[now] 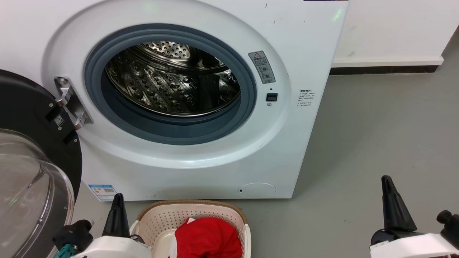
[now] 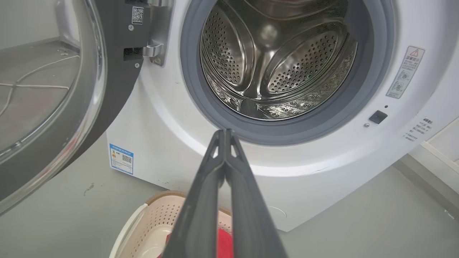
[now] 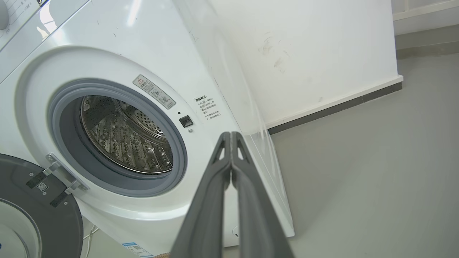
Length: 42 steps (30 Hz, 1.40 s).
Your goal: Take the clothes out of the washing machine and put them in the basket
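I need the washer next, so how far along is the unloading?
Done, apparently: the drum of the washing machine shows bare steel, and red clothes lie in the basket. In hand: nothing; the left gripper and right gripper have jaws shut and empty. Left: seemingly nothing, though the door hangs open.

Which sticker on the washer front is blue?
The label at the lower left corner; the warning sticker is grey, the text sticker white.

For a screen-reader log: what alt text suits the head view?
A white front-loading washing machine stands open, its shiny perforated steel drum looking empty. Below, red fabric clothes lie in a cream perforated plastic basket, between the shut left gripper and shut right gripper.
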{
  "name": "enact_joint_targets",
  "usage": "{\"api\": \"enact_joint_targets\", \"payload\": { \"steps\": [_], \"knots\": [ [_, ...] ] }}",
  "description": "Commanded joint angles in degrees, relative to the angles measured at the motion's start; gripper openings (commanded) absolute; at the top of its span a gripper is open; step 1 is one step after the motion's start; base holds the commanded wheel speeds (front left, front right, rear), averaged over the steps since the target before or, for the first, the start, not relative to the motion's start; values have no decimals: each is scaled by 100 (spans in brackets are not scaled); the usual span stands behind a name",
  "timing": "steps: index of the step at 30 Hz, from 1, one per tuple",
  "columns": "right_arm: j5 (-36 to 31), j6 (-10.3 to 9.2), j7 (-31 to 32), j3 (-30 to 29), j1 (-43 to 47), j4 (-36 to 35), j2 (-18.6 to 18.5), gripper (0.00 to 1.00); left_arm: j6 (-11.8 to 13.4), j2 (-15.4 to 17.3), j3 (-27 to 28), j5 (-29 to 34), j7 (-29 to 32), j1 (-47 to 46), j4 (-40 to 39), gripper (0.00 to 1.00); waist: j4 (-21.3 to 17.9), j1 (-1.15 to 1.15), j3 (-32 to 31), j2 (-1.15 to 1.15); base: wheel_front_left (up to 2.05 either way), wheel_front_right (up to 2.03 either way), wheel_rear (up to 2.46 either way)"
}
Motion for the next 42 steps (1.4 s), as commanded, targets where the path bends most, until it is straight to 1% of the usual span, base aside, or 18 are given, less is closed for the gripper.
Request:
{"api": "enact_joint_targets", "payload": {
  "steps": [1, 20, 42],
  "knots": [
    [267, -1, 30, 4, -188, -24, -59, 0, -46, 4, 31, -239, 47, -159, -49, 0, 2, 0, 0, 0, 0, 0, 0],
    [2016, -2, 387, -16, -448, 328, -118, 0, -258, 3, 142, -1969, 456, -375, 139, 0, 32, 0, -1, 0, 0, 0, 0],
    [3618, -2, 758, -82, -706, 663, -139, 0, -459, 1, 252, -3586, 841, -578, 324, 0, 66, 0, -2, 0, 0, 0, 0]
  ]
}}
